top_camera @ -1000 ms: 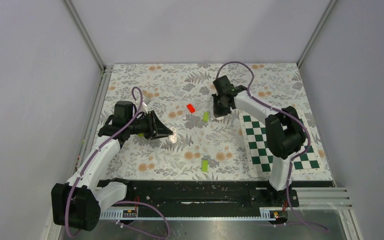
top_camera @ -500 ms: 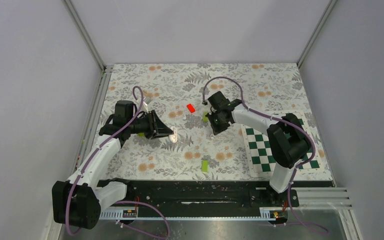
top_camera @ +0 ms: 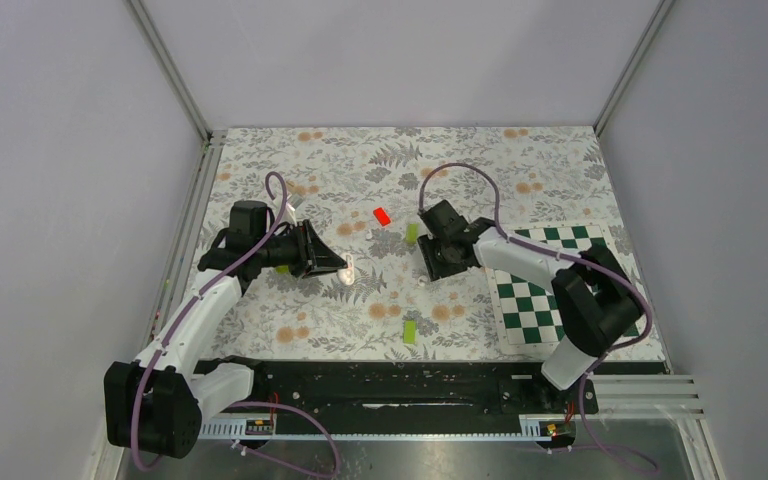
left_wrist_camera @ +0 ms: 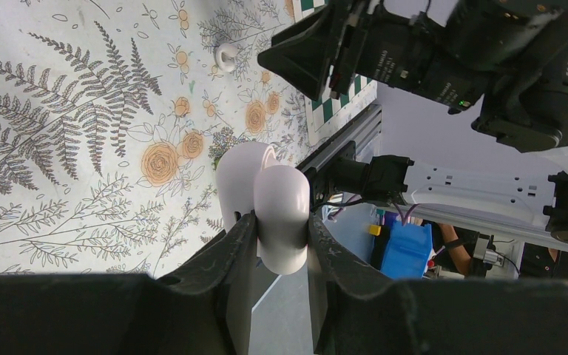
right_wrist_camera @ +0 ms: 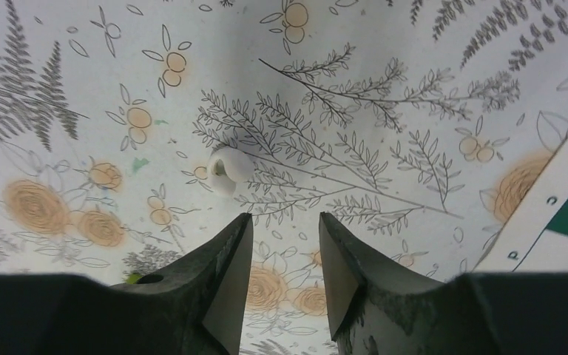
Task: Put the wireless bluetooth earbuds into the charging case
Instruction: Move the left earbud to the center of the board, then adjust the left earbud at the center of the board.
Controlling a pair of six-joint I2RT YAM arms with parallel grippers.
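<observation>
Now: left end effector (left_wrist_camera: 281,225) clamped on white charging case (left_wrist_camera: 270,196), raised above floral counter (right_wrist_camera: 414,89). Right end effector (right_wrist_camera: 281,237) jaws apart, empty, near single earbud (right_wrist_camera: 229,168) lying on counter, not touching.

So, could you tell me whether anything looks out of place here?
One earbud lies loose on the flowered mat ahead of the open right pincer, not in the case that the left pincer holds.

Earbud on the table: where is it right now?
Right wrist view: the earbud lies on the floral cloth just beyond the tips of the open right gripper, touching neither finger.
</observation>
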